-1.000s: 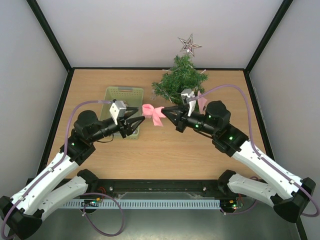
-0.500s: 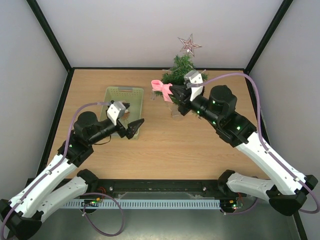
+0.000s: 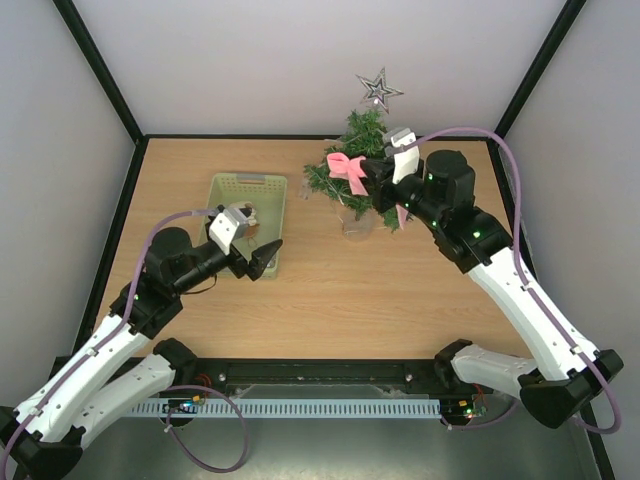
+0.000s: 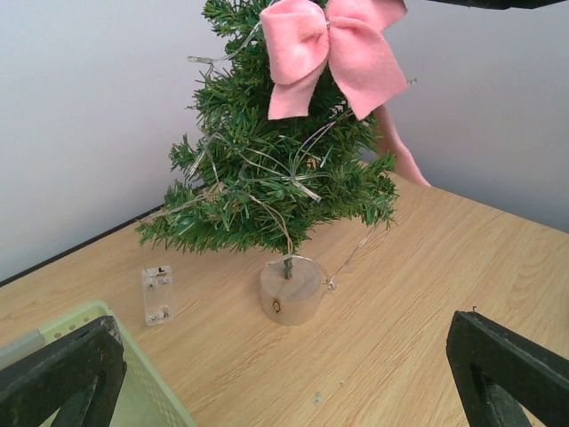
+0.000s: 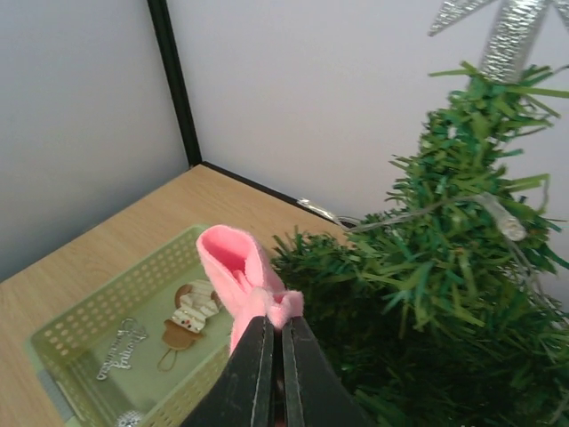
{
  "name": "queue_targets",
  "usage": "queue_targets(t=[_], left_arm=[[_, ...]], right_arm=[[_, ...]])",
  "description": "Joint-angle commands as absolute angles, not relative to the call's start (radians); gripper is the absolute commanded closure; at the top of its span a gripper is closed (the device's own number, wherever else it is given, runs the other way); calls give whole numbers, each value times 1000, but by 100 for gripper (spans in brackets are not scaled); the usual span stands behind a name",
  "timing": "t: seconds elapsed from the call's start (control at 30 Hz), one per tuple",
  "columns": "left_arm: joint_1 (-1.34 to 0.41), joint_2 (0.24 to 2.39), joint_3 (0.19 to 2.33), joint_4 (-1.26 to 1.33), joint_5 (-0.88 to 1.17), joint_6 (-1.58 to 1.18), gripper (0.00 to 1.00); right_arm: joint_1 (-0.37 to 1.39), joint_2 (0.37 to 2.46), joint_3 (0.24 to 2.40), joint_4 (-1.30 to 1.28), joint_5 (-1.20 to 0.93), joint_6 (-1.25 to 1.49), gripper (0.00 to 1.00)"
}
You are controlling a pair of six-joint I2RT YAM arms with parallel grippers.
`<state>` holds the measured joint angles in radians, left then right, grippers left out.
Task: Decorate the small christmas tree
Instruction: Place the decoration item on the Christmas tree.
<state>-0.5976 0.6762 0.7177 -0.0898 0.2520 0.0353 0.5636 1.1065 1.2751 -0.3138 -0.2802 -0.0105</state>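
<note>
**Inspector:** Position of the small christmas tree (image 3: 365,150)?

**Assistant:** Upright at the far side of the table (image 3: 320,300), right of centre, on a pale round base (image 4: 291,294). Topped with a silver star (image 3: 379,90). Strung with thin light wire through the branches. Clear battery box (image 4: 157,294) flat on the wood just beside the base.

**Inspector:** State of the right gripper (image 5: 274,334)?

**Assistant:** Clenched on one loop of a pink bow (image 5: 236,262). Held up against the upper branches, on the side toward the basket. Well above the table.

**Inspector:** And the left gripper (image 4: 284,382)?

**Assistant:** Released. Fingers spread wide, nothing between them. Low by the near right corner of a pale green basket (image 3: 246,180), pointed toward the tree and well apart from it.

**Inspector:** Contents of the basket?

**Assistant:** A few flat ornaments (image 5: 187,325) on its floor, too small to tell exact kinds. Basket itself left of the tree, not touching it.

**Inspector:** Anything further on the tree?

**Assistant:** A second pink piece (image 4: 400,156) behind the right-hand branches, shape mostly hidden.
</note>
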Motion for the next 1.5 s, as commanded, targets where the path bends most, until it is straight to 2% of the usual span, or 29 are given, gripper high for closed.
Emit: queue_targets(t=[0.0,0.43,1.33,1.47], left_arm=[[-603,668,706,-96,238,51,0],[-603,652,693,-94,225,56,0],[-603,643,680,-88,225,54,0],[-603,655,689,-54,166,3,0]], right_arm=[[519,1121,1263,-316,-297,9,98],[451,1109,1202,-270,-215,56,98],[448,1081,1158,-213,-139,86,98],[448,1068,1159,-210,-134,78,98]])
